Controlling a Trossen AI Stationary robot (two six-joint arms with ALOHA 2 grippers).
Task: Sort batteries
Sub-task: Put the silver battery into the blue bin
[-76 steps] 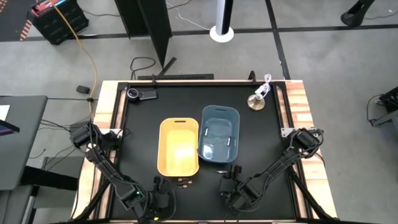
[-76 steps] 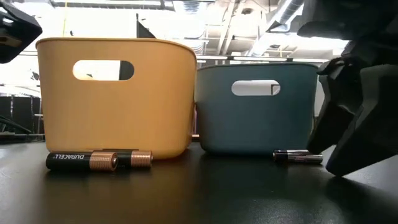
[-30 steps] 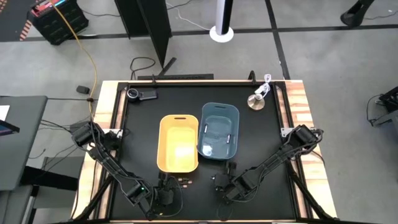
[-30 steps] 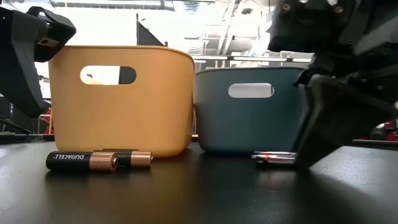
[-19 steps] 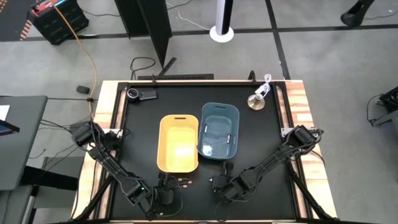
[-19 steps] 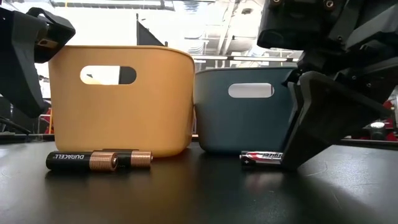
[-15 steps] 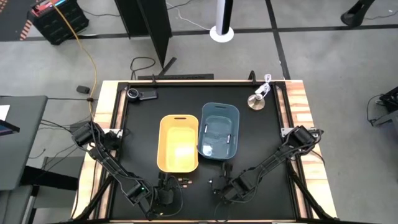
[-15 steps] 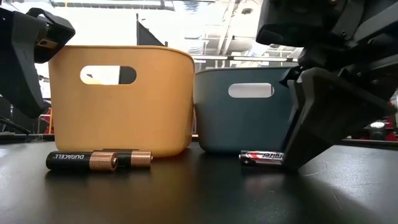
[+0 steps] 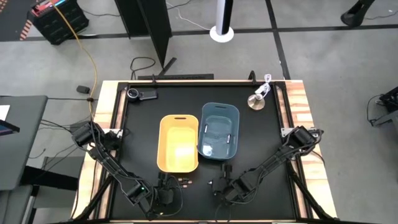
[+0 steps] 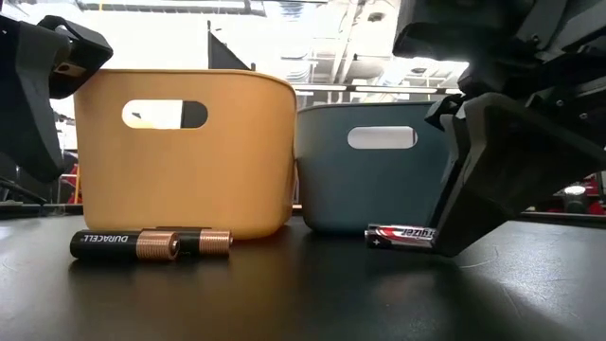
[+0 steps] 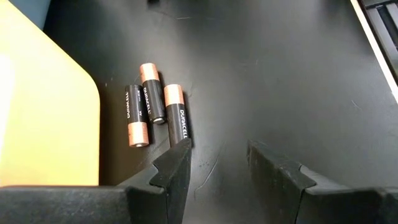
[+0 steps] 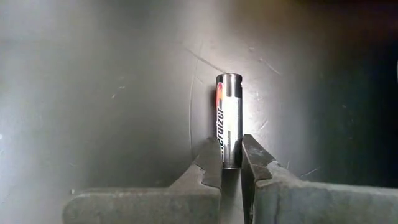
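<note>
A silver battery [image 10: 401,235] lies in front of the blue bin [image 9: 219,132], with my right gripper [image 12: 231,163] shut on it. Three black-and-copper batteries [image 11: 152,112] lie side by side on the black table by the near end of the yellow bin [image 9: 178,144]. My left gripper [image 11: 217,165] hovers open just near of them. One of its fingers [image 11: 176,167] stands close to the nearest battery's end; whether it touches, I cannot tell. Two pale batteries [image 9: 206,129] lie inside the blue bin. My right gripper pinches the silver battery's near end [image 12: 230,149] between its two fingertips [image 12: 212,160], on its round sides. The fingers slant down from the table's right and run along the battery. It lies about level at the tabletop; whether it is lifted clear, I cannot tell.
The two bins stand side by side mid-table. A black round-lensed gadget [image 9: 142,94] lies at the far left and a metal disc with a white cord [image 9: 256,101] at the far right. Bare black tabletop lies to both sides of the bins.
My right gripper has moved a little toward the table's left edge, closing on the silver battery, which has gone with it along the front of the blue bin, still level.
</note>
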